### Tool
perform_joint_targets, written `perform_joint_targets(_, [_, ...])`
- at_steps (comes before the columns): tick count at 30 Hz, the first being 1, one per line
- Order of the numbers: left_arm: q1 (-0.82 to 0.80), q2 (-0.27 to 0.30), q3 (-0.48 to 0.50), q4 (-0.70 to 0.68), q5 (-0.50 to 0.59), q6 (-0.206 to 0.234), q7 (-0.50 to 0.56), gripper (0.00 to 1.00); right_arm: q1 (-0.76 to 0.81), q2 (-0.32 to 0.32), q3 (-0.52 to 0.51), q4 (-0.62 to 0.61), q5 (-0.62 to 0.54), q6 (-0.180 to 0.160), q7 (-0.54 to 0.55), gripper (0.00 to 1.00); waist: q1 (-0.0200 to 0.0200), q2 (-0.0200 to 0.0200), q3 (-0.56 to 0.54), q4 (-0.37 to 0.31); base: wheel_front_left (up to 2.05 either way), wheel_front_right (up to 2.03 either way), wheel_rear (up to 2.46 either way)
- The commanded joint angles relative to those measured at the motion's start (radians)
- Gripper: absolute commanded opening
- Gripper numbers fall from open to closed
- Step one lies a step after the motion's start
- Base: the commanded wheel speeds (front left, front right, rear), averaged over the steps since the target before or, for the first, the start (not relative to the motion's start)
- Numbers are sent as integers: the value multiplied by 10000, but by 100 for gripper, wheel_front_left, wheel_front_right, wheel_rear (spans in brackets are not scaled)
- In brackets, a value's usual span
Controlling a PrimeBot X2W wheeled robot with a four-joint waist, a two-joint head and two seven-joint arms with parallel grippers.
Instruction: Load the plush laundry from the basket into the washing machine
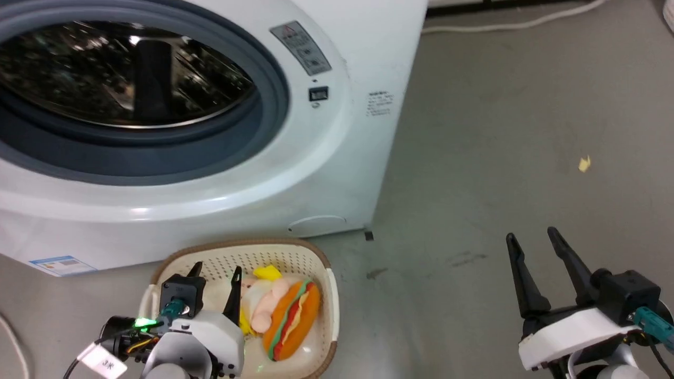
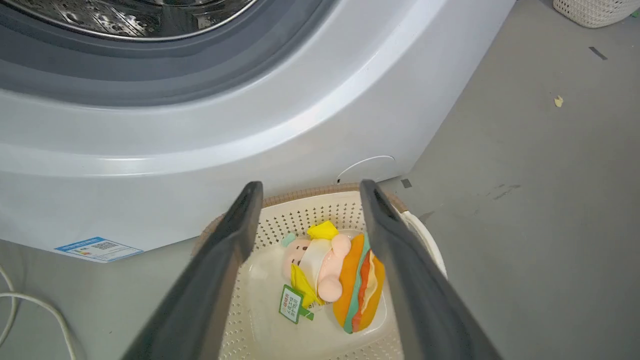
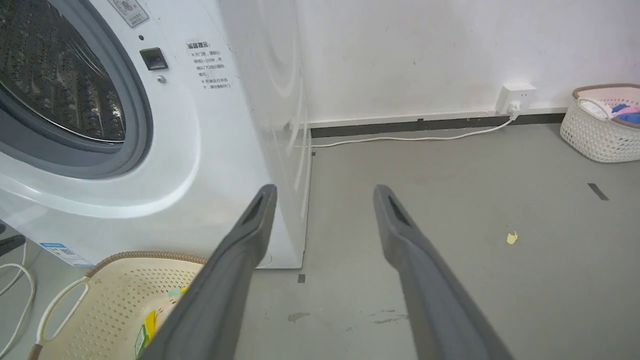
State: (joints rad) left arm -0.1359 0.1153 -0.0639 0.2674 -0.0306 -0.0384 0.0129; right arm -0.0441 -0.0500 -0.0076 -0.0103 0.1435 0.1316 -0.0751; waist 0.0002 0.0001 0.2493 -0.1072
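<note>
The plush laundry [image 1: 281,316], a pink pig joined to an orange hot dog, lies in the cream basket [image 1: 331,300] on the floor before the washing machine [image 1: 326,173]. Its green tag [image 2: 291,303] shows in the left wrist view, where the plush laundry [image 2: 340,275] sits between my fingers. My left gripper [image 1: 216,279] hovers open over the basket's left half, above the toy and apart from it. My right gripper [image 1: 532,245] stands open and empty over bare floor at the right. The porthole is open, showing the steel drum [image 1: 121,73].
A second woven basket [image 3: 602,122] with clothes stands by the far wall near a wall socket [image 3: 515,95] and its white cable [image 3: 400,139]. A yellow scrap [image 1: 583,164] lies on the grey floor. Another white cable [image 2: 30,300] loops at the left.
</note>
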Motion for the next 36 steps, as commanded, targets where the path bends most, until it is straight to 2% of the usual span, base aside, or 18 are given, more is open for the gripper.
perform_joint_targets(1, [-204, 69, -61, 137, -37, -45, 10, 100, -179, -1, 20, -52, 105, -3, -99, 100, -2, -1, 196, -152, 0, 0, 0])
perform_joint_targets(27, [-2337, 1346, -639, 3082, -1250, -309, 780, 100, -682, -1, 380, -278, 1179, -5, -642, 100, -2, -1, 2583, -1129, 0, 0, 0])
perform_joint_targets(31, [-2859, 1574, -797, 3879, -1342, -191, 1464, 100, -722, -1, 476, -317, 1375, -5, -746, 100, -2, -1, 2994, -1290, 0, 0, 0])
perform_joint_targets(36, [-3395, 1837, -1177, 4407, -1219, -221, 1706, 100, -723, -2, 487, -391, 1587, -6, -851, 100, -2, -1, 3442, -1455, 0, 0, 0])
